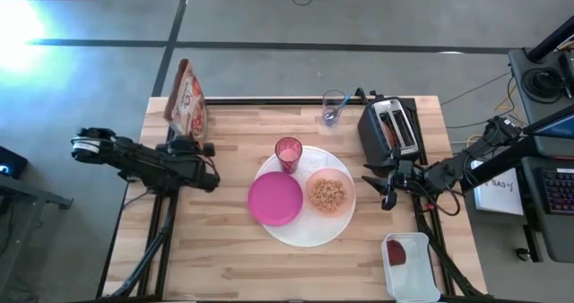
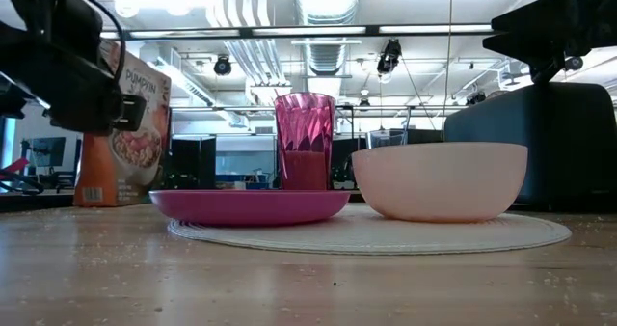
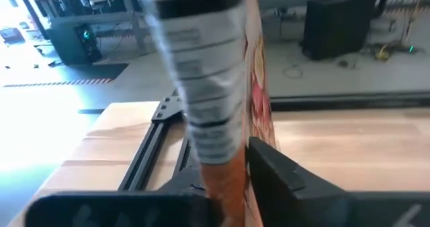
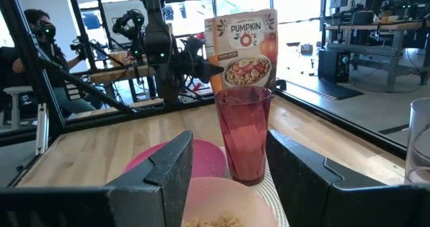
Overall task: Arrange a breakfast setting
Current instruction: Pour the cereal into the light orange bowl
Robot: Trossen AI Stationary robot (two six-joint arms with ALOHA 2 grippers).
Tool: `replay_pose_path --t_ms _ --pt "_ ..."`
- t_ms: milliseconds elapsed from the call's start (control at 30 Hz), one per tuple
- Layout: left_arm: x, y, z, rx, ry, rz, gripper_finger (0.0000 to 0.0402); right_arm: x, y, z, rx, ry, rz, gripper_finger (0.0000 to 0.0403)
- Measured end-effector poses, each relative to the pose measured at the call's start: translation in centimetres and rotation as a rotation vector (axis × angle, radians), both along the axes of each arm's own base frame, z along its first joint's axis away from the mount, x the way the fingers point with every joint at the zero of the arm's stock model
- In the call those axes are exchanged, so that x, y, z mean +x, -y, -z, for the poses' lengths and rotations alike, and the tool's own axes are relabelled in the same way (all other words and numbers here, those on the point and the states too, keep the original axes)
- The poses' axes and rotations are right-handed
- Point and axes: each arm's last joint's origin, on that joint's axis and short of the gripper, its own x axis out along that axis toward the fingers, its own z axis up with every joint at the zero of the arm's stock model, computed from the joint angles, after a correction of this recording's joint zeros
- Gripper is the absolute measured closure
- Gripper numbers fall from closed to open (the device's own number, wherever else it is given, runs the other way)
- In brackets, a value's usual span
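Note:
A large white placemat (image 1: 305,236) lies mid-table and carries a magenta plate (image 1: 274,198), a peach bowl (image 1: 329,194) of cereal and a pink cup (image 1: 288,152). An orange cereal box (image 1: 186,101) stands on its base at the table's far left. My left gripper (image 1: 206,149) is at the box's mid-height, and the box fills the gap between its fingers in the left wrist view. My right gripper (image 1: 387,188) hangs open and empty at the white placemat's right edge. In the right wrist view the cup (image 4: 243,133) stands beyond its fingers. My left gripper has the cereal box's middle part between its two fingers, across the narrow side. It comes at the box nearly level from the table's near side. The box is upright, its base on the table in the low view (image 2: 101,196). Blur hides the exact contact.
A black toaster (image 1: 392,128) stands at the far right, close behind my right gripper. A clear glass (image 1: 334,108) stands at the far edge and a white tub (image 1: 411,265) at the near right corner. Bare wood lies along the near left.

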Motion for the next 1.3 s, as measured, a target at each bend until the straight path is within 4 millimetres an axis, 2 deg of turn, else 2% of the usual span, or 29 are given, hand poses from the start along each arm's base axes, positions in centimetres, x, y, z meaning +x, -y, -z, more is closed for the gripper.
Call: replay_pose_path --t_ms 133,300,533,833,1067,1300 --pt "0.7 0.1 -0.6 -0.048 -0.026 -0.003 0.0318 0.0 0.0 0.0 0.0 0.0 0.0 0.0225" --pt "1.3 0.3 -1.1 -0.202 -0.057 -0.051 0.0281 0.0 0.0 0.0 0.0 0.0 0.0 0.0225" --pt "1.7 0.6 -1.5 -0.296 -0.08 -0.075 0.0249 0.0 0.0 0.0 0.0 0.0 0.0 0.0225" --pt "2.5 0.7 -2.6 -0.357 -0.113 -0.048 0.0242 0.0 0.0 0.0 0.0 0.0 0.0 0.0225" --pt "2.4 0.5 -4.3 -0.291 -0.117 -0.066 0.0242 0.0 0.0 0.0 0.0 0.0 0.0 0.0225" --pt "3.2 1.1 -5.0 -0.372 -0.135 -0.033 0.0242 0.0 0.0 0.0 0.0 0.0 0.0 0.0225"
